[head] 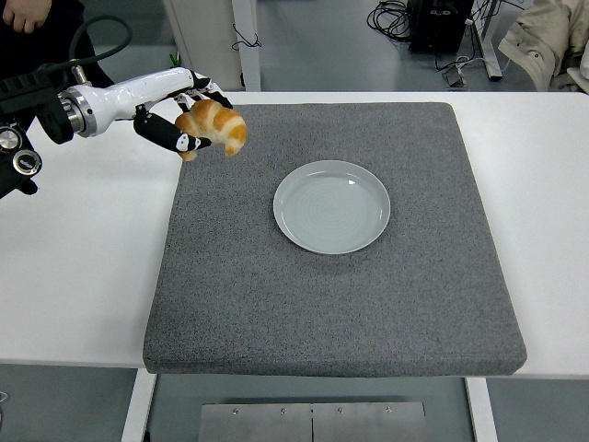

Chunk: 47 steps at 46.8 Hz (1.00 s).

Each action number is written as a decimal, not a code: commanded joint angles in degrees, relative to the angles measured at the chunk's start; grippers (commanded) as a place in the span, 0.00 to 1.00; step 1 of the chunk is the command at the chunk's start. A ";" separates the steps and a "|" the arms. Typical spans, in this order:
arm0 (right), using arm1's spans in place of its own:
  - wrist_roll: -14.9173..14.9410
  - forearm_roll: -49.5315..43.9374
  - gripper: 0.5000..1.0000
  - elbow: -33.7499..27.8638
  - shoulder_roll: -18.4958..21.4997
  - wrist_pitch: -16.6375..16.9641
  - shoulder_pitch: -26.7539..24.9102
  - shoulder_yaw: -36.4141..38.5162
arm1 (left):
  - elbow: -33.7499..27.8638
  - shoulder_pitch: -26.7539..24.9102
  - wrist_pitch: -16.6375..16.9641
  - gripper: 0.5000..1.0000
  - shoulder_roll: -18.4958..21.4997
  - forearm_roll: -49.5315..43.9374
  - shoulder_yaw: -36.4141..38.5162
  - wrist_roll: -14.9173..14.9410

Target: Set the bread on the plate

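Holding: our left hand (179, 115) pinches the bread (213, 126) between curled fingers, above the far-left corner of the grey mat (331, 304).
Bread: a golden croissant, off the mat, left of and farther than the plate (331, 206).
Plate: pale, bare, at mat centre, well apart from the bread.
Surface (83, 258): white, under the mat.
Person (37, 28): far left.

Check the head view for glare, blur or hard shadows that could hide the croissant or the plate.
Head view: even, soft light; only a faint sheen on the pale grey round plate; the golden croissant in the left hand is sharp, without motion blur; no hard shadows on the grey felt mat.
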 commanded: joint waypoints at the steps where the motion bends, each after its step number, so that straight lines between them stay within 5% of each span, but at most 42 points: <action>1: 0.00 0.00 1.00 0.00 0.00 0.07 0.00 0.00 | 1.64 -0.18 -0.31 0.06 -1.24 0.11 -0.59 -0.18; 11: 0.00 0.00 1.00 0.00 0.00 -0.01 0.00 0.00 | 5.24 -2.55 -0.31 0.07 -5.37 0.20 -0.68 -4.66; 47: 0.00 0.00 1.00 0.00 0.00 0.07 0.00 0.00 | 20.01 -6.77 0.65 0.07 -26.90 3.28 7.58 -4.75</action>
